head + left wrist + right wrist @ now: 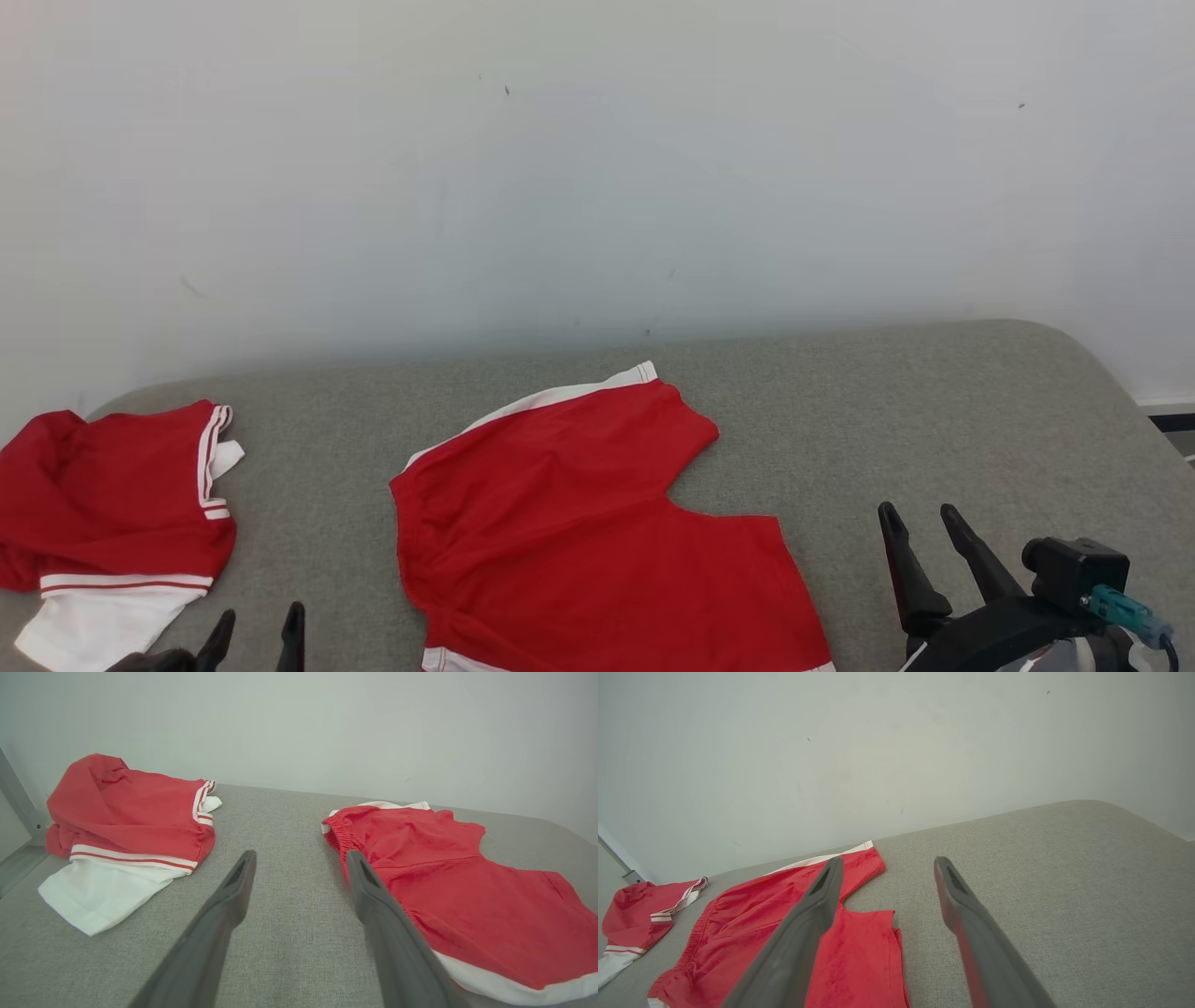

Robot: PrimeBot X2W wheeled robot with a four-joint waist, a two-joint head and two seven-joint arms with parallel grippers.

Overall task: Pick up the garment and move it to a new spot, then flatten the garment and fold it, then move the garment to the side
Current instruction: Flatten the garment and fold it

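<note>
Red soft shorts with white trim (579,523), probably light cotton, are lying limp; we are holding left tool (260,621) and right tool (919,511) spread apart, eyeing the elastic waistband (338,833).

Bright, soft, even light in all three views, with no glare and no hard shadows. The pale wall (597,168) shades from whiter at the left to a cooler grey toward the middle. The red shorts (579,541) cast only thin, faint shadows at their edges on the grey padded surface (934,411). The head view is sharp throughout. In both wrist views the wide lens stretches the near fingers (210,933), which look soft and slightly blurred, and the reds appear paler.
</note>
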